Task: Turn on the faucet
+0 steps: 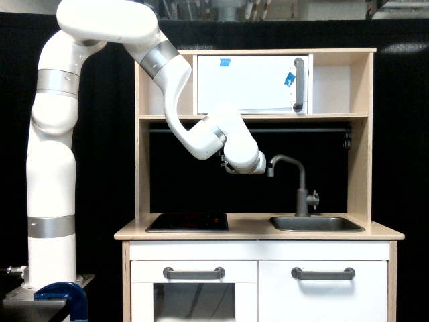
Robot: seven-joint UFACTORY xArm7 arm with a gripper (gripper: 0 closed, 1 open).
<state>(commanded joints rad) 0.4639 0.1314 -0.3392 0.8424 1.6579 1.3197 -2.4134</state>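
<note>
The faucet [299, 181] stands at the back of the sink [316, 224], on the exterior view's right side of the toy kitchen. It is a thin dark grey pipe that goes straight up, then bends over toward 9 o'clock and ends in a short spout pointing down. A small knob [313, 198] sticks out low on the pipe, on its 3 o'clock side. The faucet looks hard and stiff, like metal, and smooth, so it may be slippery. It is thin and part of a toy, so a hard push might bend it or shake it loose. The best place to take hold looks like the small knob, since that is probably the part that turns. The knob is tiny, so a grip on it needs to be careful and light. The end of the white arm, where the gripper [261, 165] sits, is up by the spout tip, just beside it or touching; I cannot tell which. It is at about 10 o'clock from the knob and well apart from it. The fingers do not show, so I cannot tell if they are spread or closed, or if they hold anything. The countertop [255, 233] is flat pale wood, with a black stovetop [188, 222] at 9 o'clock from the sink. Above is a shelf [255, 117] with a white cupboard door [251, 83]. There is open space around the knob.
</note>
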